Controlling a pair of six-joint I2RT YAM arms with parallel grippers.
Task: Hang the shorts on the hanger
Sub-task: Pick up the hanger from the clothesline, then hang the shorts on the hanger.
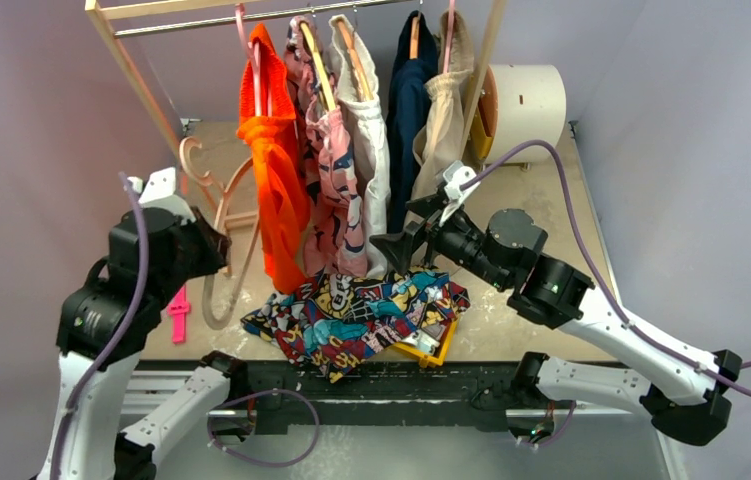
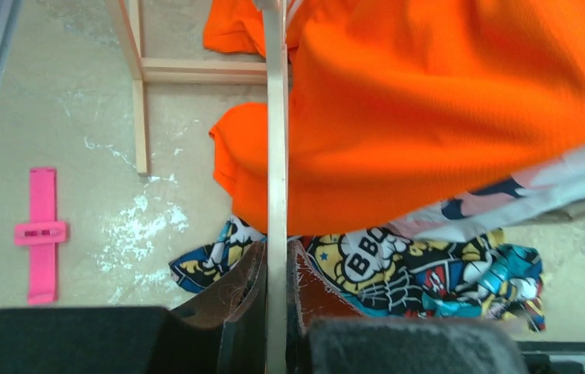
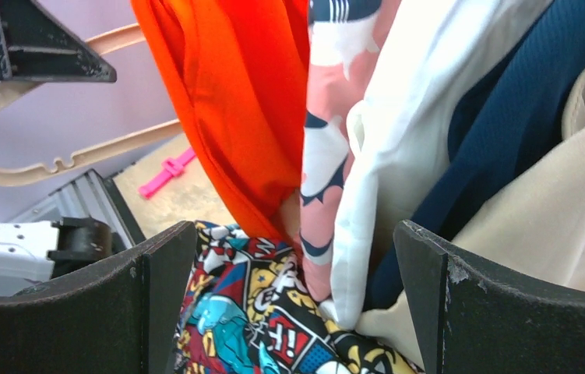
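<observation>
Left gripper (image 2: 276, 261) clamps the thin, smooth cream hanger (image 2: 276, 140); right gripper (image 3: 293, 241) gapes wide above crumpled, floppy shorts (image 1: 351, 315), near centre.

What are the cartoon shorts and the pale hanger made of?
The shorts look like soft, thin printed cloth with a matte finish: they lie crumpled in floppy folds. The hanger looks like smooth cream plastic, thin and stiff with a slight sheen. It could also be painted wood; the look leaves that open.
</observation>
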